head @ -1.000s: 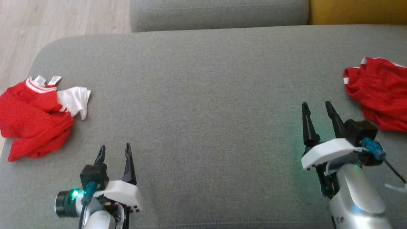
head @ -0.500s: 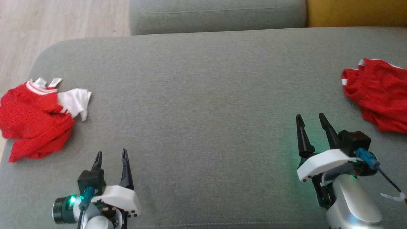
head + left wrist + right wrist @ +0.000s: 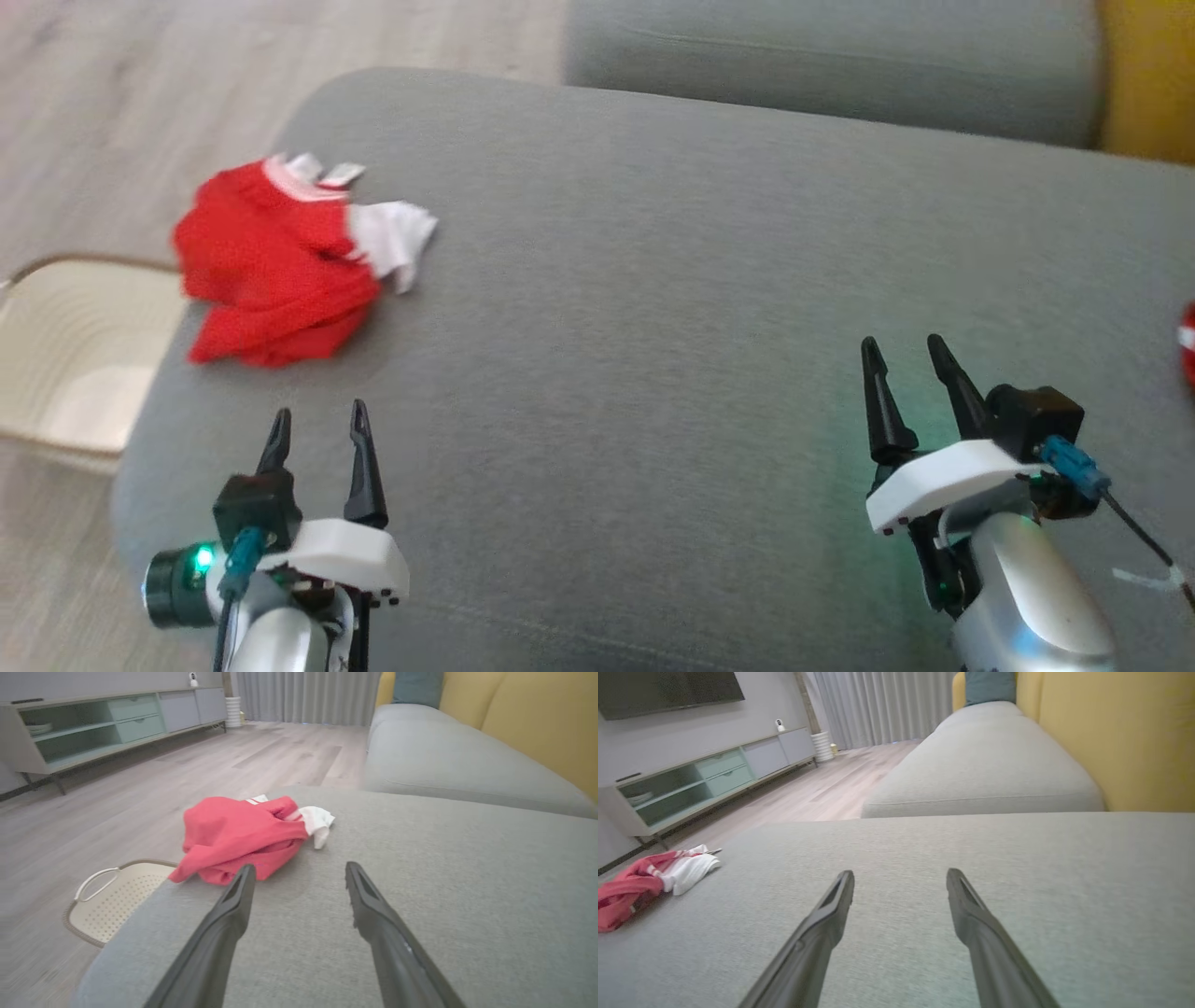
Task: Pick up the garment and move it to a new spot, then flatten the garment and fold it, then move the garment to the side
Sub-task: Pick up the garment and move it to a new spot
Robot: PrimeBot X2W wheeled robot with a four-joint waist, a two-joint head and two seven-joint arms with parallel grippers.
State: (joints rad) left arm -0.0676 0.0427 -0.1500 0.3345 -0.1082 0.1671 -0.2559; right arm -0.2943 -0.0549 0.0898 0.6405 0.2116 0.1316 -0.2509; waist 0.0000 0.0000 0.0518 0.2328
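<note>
Red garment (image 3: 280,271) crumpled at ten o'clock, near cushion (image 3: 653,308) edge. Left gripper (image 3: 318,413) and right gripper (image 3: 903,343) both released, empty. Risk: shallow pinch could drag it into basket (image 3: 56,373).

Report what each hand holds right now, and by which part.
Nothing is held. The left hand and right hand are both open and empty above the sofa seat; the red garment lies crumpled ahead of the left hand, untouched.

red-and-white garment (image 3: 275,271), grey sofa (image 3: 672,280), cream basket (image 3: 65,355).
</note>
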